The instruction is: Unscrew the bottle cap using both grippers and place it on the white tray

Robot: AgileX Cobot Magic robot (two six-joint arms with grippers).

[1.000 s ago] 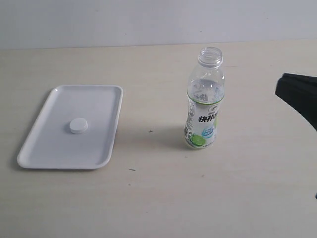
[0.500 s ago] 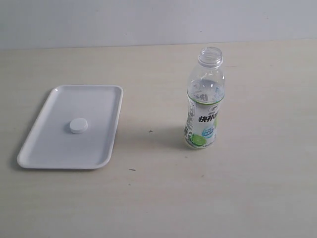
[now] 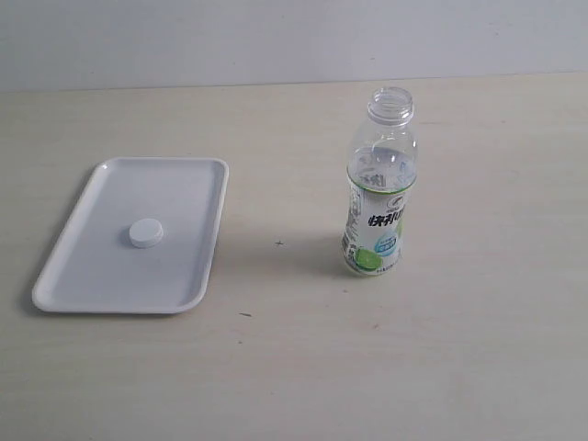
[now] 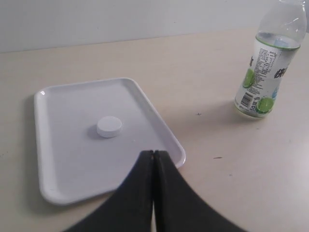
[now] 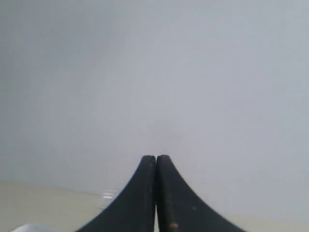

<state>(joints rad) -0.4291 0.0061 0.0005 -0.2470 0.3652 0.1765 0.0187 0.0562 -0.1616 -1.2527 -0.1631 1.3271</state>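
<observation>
The white bottle cap (image 3: 146,233) lies flat near the middle of the white tray (image 3: 87,289) on the left of the table; the left wrist view also shows the cap (image 4: 109,126) on the tray (image 4: 58,193). The clear bottle (image 3: 377,188) with its green-and-white label stands upright right of centre, its neck open; the bottle (image 4: 264,72) appears again in the left wrist view. My left gripper (image 4: 153,153) is shut and empty, facing the tray from in front of it. My right gripper (image 5: 155,158) is shut and empty, facing a blank wall. Neither gripper appears in the exterior view.
The table is a pale wooden surface (image 3: 294,367) with a grey wall (image 3: 276,37) behind it. A small dark speck (image 3: 279,243) marks the tabletop between tray and bottle.
The black right arm that showed at the right edge one second ago has left the exterior view. Cap, tray and bottle have not moved.
</observation>
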